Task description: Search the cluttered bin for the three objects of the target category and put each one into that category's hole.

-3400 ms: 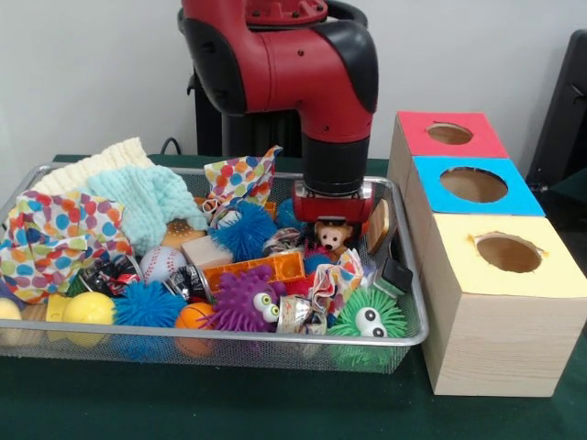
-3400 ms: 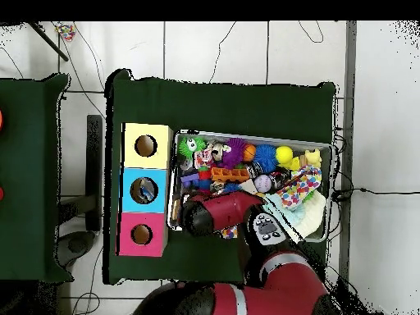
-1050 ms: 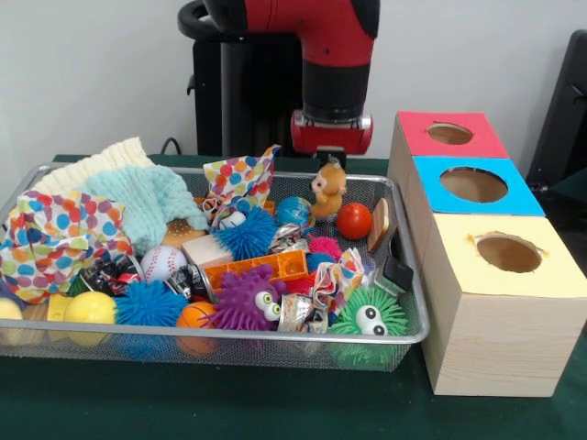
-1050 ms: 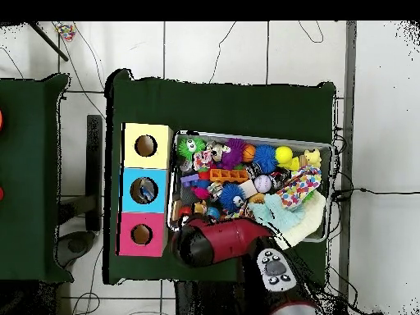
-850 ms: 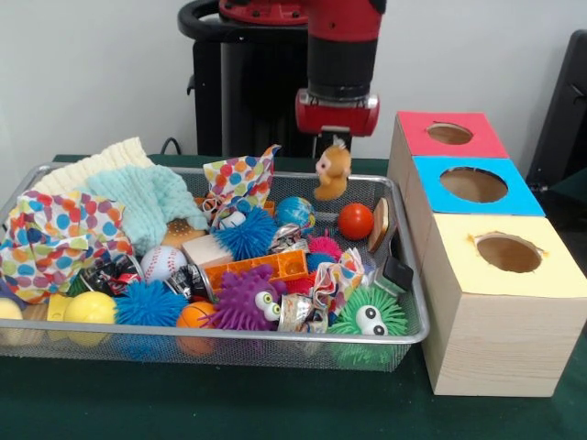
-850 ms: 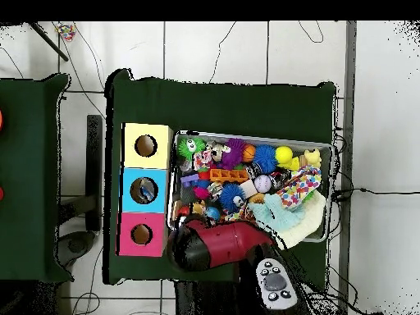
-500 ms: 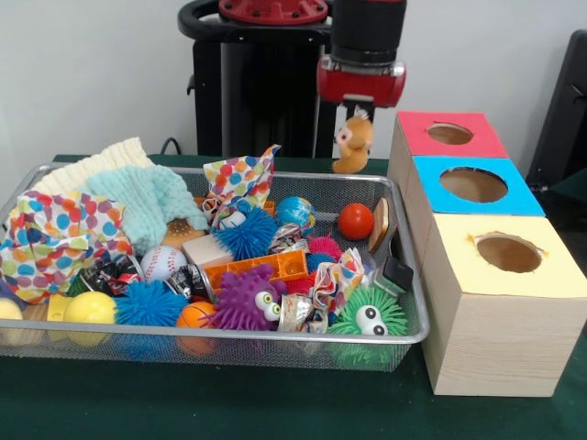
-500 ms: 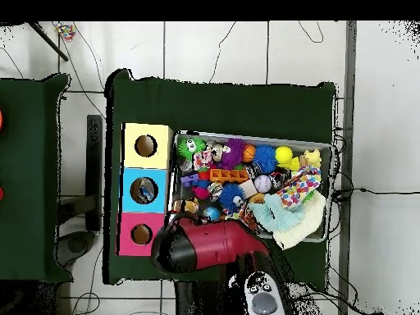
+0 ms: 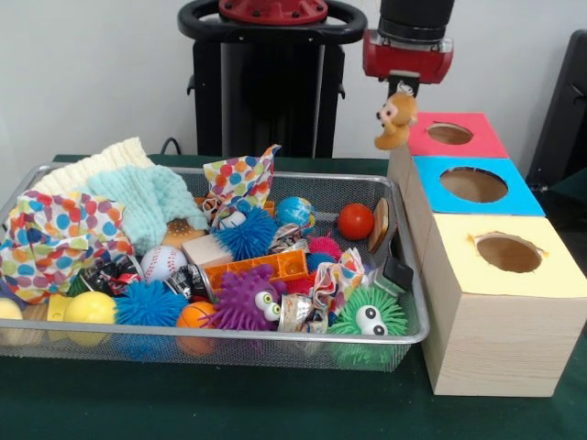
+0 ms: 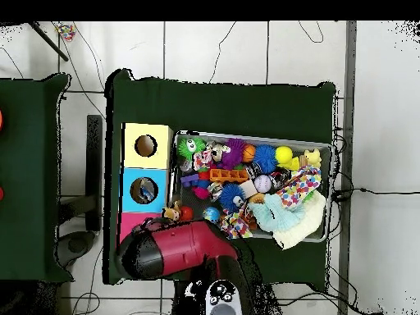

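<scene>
My gripper point(image 9: 403, 88) is shut on a small tan plush animal point(image 9: 394, 120), which hangs from it in the air. The toy is just past the bin's right end, at the left edge of the red-topped box point(image 9: 449, 136) and left of that box's hole. In the overhead view the arm point(image 10: 174, 248) covers most of the red box point(image 10: 127, 222), and the plush point(image 10: 171, 213) shows beside it. The wire-mesh bin point(image 9: 229, 336) is full of toys and also shows in the overhead view point(image 10: 256, 137).
A blue-topped box point(image 9: 474, 185) and a yellow-topped box point(image 9: 509, 252) stand in a row with the red one. In the bin lie a red ball point(image 9: 355, 221), a globe ball point(image 9: 295, 212), spiky balls point(image 9: 246, 301), a baseball point(image 9: 163, 262), an orange brick point(image 9: 255, 270) and cloths point(image 9: 147, 202).
The gripper has lifted the plush animal out of the bin and carried it up and to the right, from over the bin to the red box's edge.
</scene>
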`<state>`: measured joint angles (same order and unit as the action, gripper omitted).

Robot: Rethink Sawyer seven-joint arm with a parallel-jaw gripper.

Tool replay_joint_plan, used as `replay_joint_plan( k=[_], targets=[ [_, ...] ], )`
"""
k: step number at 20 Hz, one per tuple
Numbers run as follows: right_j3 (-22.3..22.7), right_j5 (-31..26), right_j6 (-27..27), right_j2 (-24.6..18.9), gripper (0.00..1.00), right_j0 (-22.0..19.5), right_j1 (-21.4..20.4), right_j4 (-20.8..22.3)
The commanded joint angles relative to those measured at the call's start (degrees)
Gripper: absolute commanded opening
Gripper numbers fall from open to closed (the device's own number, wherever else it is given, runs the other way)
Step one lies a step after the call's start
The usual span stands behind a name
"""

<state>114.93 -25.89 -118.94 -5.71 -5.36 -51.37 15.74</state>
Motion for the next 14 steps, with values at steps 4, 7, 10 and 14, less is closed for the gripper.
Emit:
replay_joint_plan(
  k=[4, 7, 10, 14],
  targets=[
    [-1.9, 1.9, -8.7, 0.8, 0.0, 2.4, 3.7, -1.9],
    [-1.2, 2.0, -8.7, 0.0, 0.0, 3.9, 3.0, -2.4],
    [-1.0, 1.5, -8.5, -1.0, 0.0, 4.6, 2.6, -3.5],
    [-1.4, 1.4, -7.5, -1.7, 0.0, 4.4, 2.5, -4.3]
  ],
)
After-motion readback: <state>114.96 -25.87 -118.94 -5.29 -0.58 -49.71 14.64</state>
